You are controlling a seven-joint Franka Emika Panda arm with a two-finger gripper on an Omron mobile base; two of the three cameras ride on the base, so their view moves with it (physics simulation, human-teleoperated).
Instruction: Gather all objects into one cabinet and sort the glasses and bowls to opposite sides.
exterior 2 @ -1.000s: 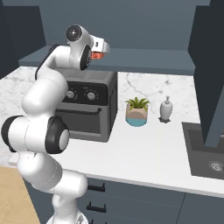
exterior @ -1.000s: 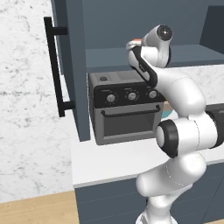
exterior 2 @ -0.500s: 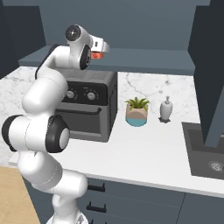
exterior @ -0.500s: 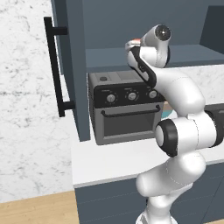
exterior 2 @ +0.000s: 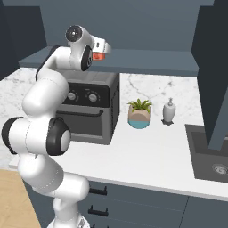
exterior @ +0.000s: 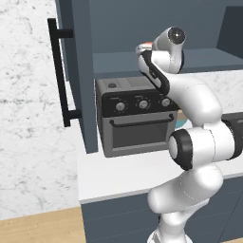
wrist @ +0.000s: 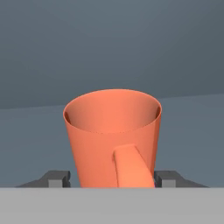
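The hand view shows an orange-red cup (wrist: 113,139) upright on the cabinet shelf (wrist: 192,127) between the 2 fingertips (wrist: 56,178); whether they press it, I cannot tell. The right base view shows the gripper (exterior 2: 99,52) above the toaster oven (exterior 2: 89,109), beside a plant (exterior 2: 139,114) and soap bottle (exterior 2: 168,111).

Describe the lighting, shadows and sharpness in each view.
Left base view: flat even light, no visible shadow beneath the toaster oven. Right base view: sharp, no glare, no visible shadow by the potted plant. Hand view: the orange-red cup is crisp, shaded inside its rim, the cabinet behind it featureless.
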